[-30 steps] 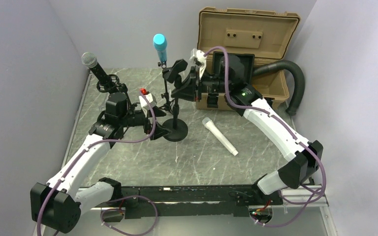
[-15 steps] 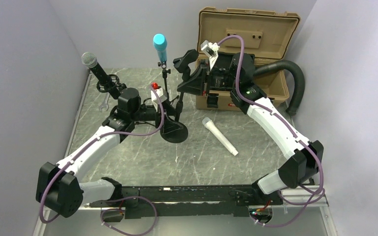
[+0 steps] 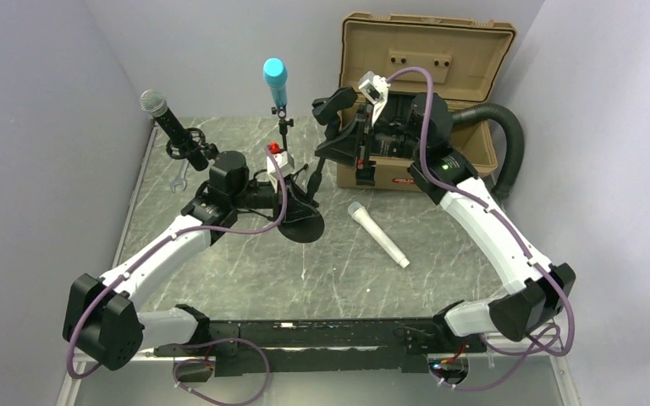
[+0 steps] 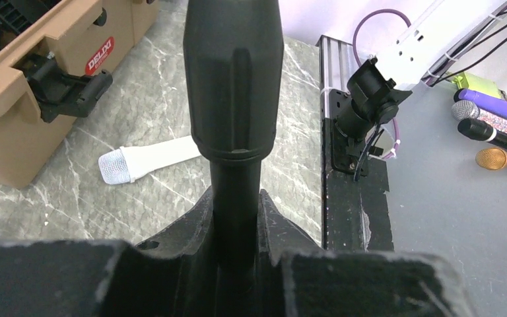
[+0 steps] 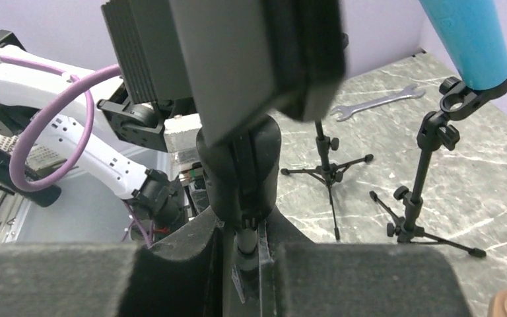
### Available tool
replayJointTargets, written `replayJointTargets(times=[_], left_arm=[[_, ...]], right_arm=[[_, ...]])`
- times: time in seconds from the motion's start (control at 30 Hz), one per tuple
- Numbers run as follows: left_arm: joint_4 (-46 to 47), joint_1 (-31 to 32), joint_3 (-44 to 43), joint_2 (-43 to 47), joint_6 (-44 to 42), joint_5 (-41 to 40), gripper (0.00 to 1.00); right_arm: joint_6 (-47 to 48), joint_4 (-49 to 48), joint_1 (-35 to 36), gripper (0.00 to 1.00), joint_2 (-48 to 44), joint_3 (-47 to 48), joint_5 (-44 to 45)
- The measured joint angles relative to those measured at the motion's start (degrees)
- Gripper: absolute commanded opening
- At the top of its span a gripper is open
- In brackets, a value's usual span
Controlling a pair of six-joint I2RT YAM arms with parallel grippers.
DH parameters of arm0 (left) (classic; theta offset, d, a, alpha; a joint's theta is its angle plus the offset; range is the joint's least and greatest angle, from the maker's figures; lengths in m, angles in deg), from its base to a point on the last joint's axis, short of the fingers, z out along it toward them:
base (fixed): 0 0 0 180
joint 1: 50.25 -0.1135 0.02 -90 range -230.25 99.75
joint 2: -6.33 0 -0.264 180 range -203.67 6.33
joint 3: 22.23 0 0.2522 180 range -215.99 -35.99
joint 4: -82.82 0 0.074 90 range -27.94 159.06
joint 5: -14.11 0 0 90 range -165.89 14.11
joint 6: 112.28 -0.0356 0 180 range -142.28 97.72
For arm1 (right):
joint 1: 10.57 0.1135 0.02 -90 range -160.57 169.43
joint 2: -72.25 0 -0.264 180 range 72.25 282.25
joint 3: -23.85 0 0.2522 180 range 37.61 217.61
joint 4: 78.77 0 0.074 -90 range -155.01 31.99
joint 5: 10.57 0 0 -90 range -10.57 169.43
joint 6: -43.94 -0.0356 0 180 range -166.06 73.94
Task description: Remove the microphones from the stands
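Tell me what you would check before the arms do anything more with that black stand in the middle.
1. Left tool gripping the stand pole: ok, jaws closed around it.
2. Right tool gripping the pole just below the black top piece: ok, shut on it.
3. That top piece is the microphone itself: cannot tell, it is too close and blurred.
4. Round base flat on the table: no; the pole appears to lean.
5. White microphone lying apart from the base: ok.
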Motion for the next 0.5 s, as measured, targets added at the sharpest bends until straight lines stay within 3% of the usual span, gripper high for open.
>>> replayJointTargets(times=[0.13, 0.17, 0.2, 0.23, 0.33, 0.5], left_arm=[[-2.58, -0.07, -0.61, 1.40, 0.00, 0.02, 0.00], [-3.74, -0.33, -1.22, 1.55, -0.02, 0.02, 0.00], [-4.87, -0.55, -2.01, 1.57, 0.04, 0.00, 0.00], [-5.73, -0.76, -2.86, 1.57, 0.20, -0.15, 0.00], [-6.62, -1.03, -4.46, 1.73, 1.22, -0.85, 0.00], [-6.93, -1.01, -4.48, 2.29, 2.91, -3.02, 0.00]], right_arm=[[4.17, 5.05, -0.46, 0.55, -3.10, -0.13, 2.12], [4.83, 5.68, -0.96, 0.66, -3.76, -0.17, 2.38], [5.88, 6.10, -1.46, 0.89, -4.57, -0.42, 2.62], [6.54, 6.43, -1.99, 0.99, -5.31, -0.74, 2.73], [7.45, 6.21, -2.56, 1.00, -6.95, -2.56, 2.80], [4.85, 3.19, -2.54, 0.92, -7.96, -8.13, 1.84]])
